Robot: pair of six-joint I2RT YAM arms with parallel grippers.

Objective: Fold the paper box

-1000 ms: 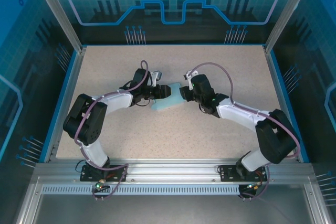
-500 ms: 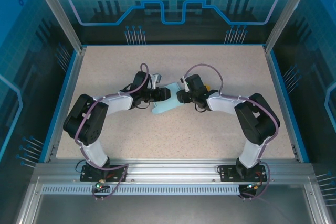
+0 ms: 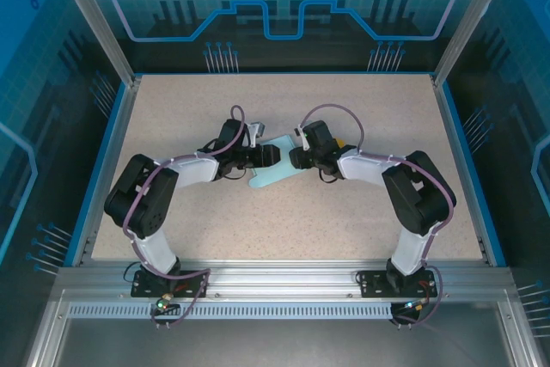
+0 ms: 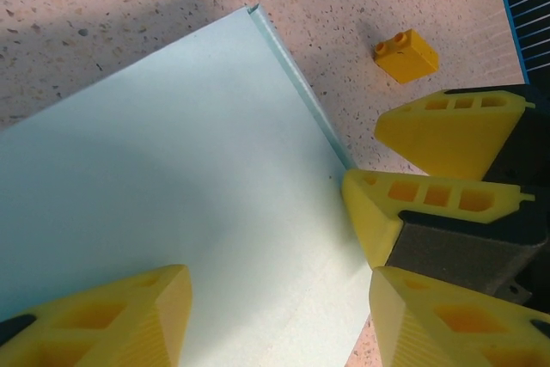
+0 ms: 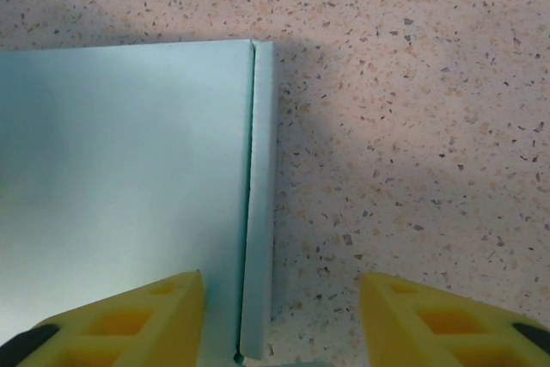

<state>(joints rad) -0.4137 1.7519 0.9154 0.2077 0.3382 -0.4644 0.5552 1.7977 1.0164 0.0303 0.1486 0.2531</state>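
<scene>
Between the released left claw [image 3: 274,155] and released right claw [image 3: 295,159], the paper box [image 3: 268,174] lies flat, long axis near-left to far-right.

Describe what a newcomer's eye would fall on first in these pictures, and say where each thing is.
The pale blue paper box lies near the middle of the speckled table, with the left gripper and right gripper facing each other over it. Their bright yellow fingers stand spread open. A tiny yellow block sits on the table beside the box, apart from it.
</scene>
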